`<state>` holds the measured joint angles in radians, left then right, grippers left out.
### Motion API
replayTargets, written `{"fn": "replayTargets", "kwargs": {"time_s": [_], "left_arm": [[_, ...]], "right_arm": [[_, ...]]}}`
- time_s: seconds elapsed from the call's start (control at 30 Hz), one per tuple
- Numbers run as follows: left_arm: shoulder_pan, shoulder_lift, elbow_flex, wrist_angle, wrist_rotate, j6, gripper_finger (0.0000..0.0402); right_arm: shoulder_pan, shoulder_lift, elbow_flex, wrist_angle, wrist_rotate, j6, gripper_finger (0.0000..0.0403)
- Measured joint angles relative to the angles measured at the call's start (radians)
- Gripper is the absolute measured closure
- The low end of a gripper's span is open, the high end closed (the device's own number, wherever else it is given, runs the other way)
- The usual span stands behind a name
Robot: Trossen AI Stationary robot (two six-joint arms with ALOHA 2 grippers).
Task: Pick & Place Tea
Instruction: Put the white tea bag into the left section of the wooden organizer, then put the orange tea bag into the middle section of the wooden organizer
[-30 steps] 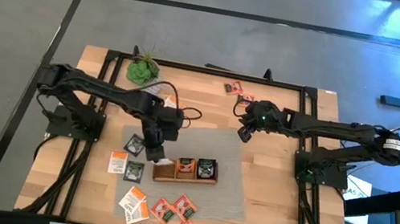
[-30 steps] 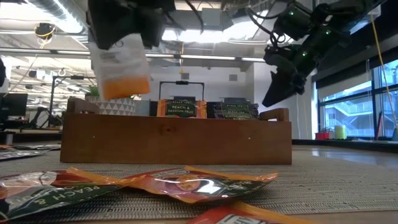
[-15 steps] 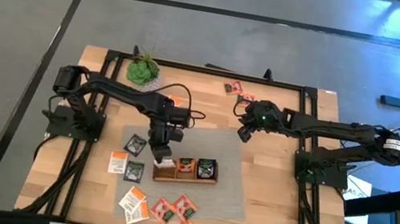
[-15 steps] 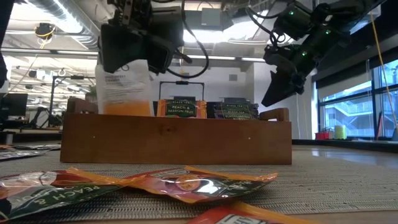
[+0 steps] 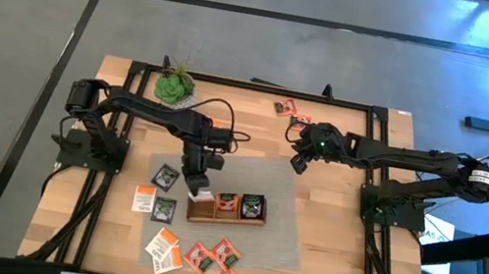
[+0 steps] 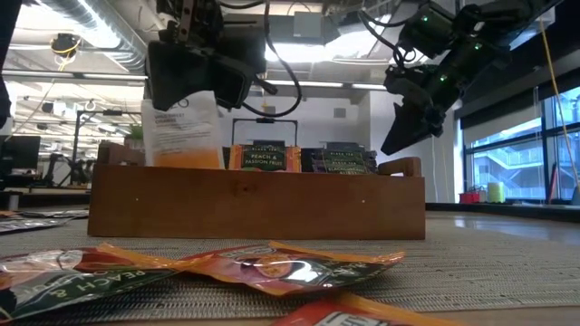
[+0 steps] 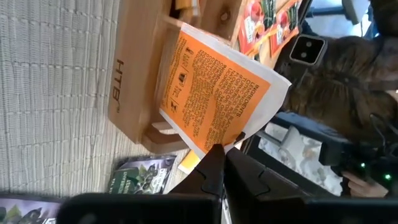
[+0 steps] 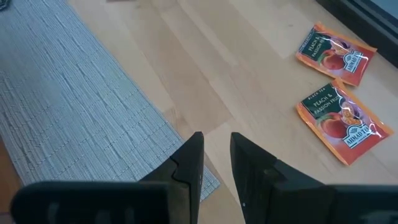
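Note:
My left gripper (image 5: pixel 196 181) is shut on a white-and-orange tea sachet (image 6: pixel 181 131) over the left end compartment of the brown wooden tray (image 5: pixel 228 210). The sachet's lower end dips behind the tray's wall (image 6: pixel 254 206). The other two compartments hold an orange-labelled sachet (image 6: pixel 264 158) and dark sachets (image 6: pixel 343 161), standing on edge. My right gripper (image 5: pixel 300 162) hangs open over the table's far side, past the mat's far right corner, with nothing between its fingers (image 8: pixel 189 158). Two red sachets (image 8: pixel 344 121) lie flat on the wood ahead of it. My left gripper pinches the sachet's upper edge (image 7: pixel 231 138) between its two fingers, near a corner. The fingers slant down from the far left side. The sachet hangs nearly upright below them, with its lower end inside the tray's left compartment (image 7: pixel 163 127).
Loose sachets lie flat near the front edge: red ones (image 5: pixel 214 257), white-and-orange ones (image 5: pixel 164 248) and dark ones (image 5: pixel 161 193) left of the tray. A grey woven mat (image 5: pixel 277 242) lies under the tray. A green plant (image 5: pixel 173 85) stands at the far left.
My left gripper has come down and a little toward the table's right edge with the sachet. The sachet hung tilted, clear above the tray; now it hangs nearly upright with its lower end behind the tray's wall.

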<state>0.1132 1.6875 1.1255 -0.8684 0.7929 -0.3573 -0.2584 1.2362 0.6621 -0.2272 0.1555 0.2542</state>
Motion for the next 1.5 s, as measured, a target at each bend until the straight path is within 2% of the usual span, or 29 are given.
{"fn": "replayTargets", "kwargs": {"time_s": [0.3, 1.1, 1.5], "left_arm": [[-0.001, 0.000, 0.000, -0.003, -0.058, 0.003, 0.0398], [0.000, 0.000, 0.000, -0.026, -0.065, -0.038, 0.0397], [0.001, 0.000, 0.000, -0.026, -0.067, -0.048, 0.0355]], "right_arm": [[0.000, 0.000, 0.000, 0.000, 0.000, 0.002, 0.0320], [0.000, 0.000, 0.000, 0.000, 0.001, 0.000, 0.0320], [0.000, -0.001, 0.000, 0.000, 0.001, 0.000, 0.0320]]}}
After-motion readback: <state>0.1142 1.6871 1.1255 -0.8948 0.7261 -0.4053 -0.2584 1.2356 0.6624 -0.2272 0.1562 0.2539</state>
